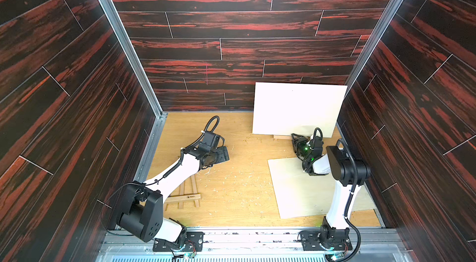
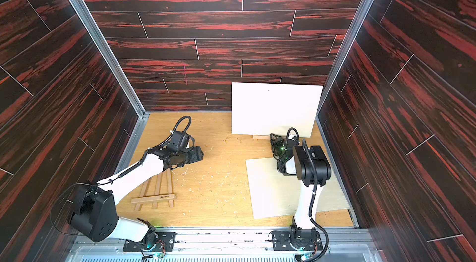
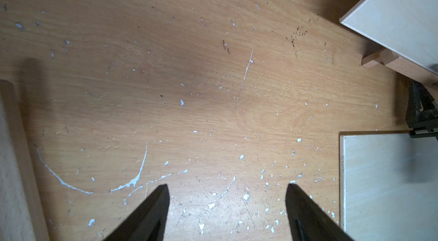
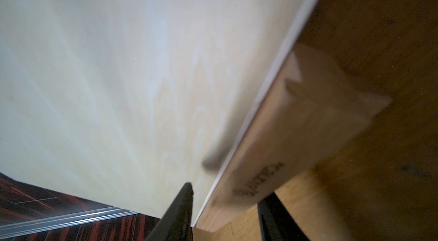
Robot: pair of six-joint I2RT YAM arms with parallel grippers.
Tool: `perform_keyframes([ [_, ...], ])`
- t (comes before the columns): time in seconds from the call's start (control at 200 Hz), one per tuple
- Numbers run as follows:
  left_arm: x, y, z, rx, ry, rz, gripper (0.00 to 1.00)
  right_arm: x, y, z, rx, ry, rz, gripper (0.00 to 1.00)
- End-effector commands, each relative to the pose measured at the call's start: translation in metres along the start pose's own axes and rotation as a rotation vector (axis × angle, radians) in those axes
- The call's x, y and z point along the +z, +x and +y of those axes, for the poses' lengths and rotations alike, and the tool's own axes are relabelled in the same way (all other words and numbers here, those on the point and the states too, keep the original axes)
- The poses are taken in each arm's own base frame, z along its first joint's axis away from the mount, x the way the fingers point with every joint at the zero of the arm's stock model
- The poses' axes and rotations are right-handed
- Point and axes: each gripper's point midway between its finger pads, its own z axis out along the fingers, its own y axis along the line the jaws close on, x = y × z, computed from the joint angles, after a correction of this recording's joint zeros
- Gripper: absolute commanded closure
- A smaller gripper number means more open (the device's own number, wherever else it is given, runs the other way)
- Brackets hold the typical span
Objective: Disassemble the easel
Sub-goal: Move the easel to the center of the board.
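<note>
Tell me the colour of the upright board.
Upright board: plain pale cream, best seen in a top view.

left hand [image 3: 227,187]: spread wide | table [image 3: 189,74]: scratched, white-flecked | flat board [image 3: 388,187] nearby | leaning board [image 3: 403,14] on easel ledge [image 3: 379,59]

Both easels are partly hidden.
The upright board [image 1: 296,108] covers the far easel [image 1: 279,137] except a small piece; the left arm [image 1: 177,170] covers part of the near easel [image 1: 185,197]; the print [image 4: 258,180] on the ledge [image 4: 308,121] is blurred.
</note>
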Motion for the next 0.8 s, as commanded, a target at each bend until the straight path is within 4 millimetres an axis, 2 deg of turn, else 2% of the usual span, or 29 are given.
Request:
perform_keyframes([
  [0.0, -0.003, -0.009, -0.007, -0.01, 0.005, -0.025, 0.19, 0.007, -0.003, -0.002, 0.032, -0.018, -0.019, 0.57],
  [0.346, -0.002, -0.007, -0.006, -0.016, -0.005, -0.026, 0.19, 0.01, 0.0, -0.008, 0.063, -0.007, -0.007, 0.77],
  [0.526, -0.003, -0.005, -0.005, -0.014, -0.009, -0.026, 0.19, 0.01, 0.004, -0.011, 0.074, -0.003, 0.0, 0.83],
  [0.797, -0.008, -0.005, -0.003, -0.012, -0.013, -0.035, 0.19, 0.007, 0.015, -0.008, 0.085, -0.024, 0.03, 0.86],
])
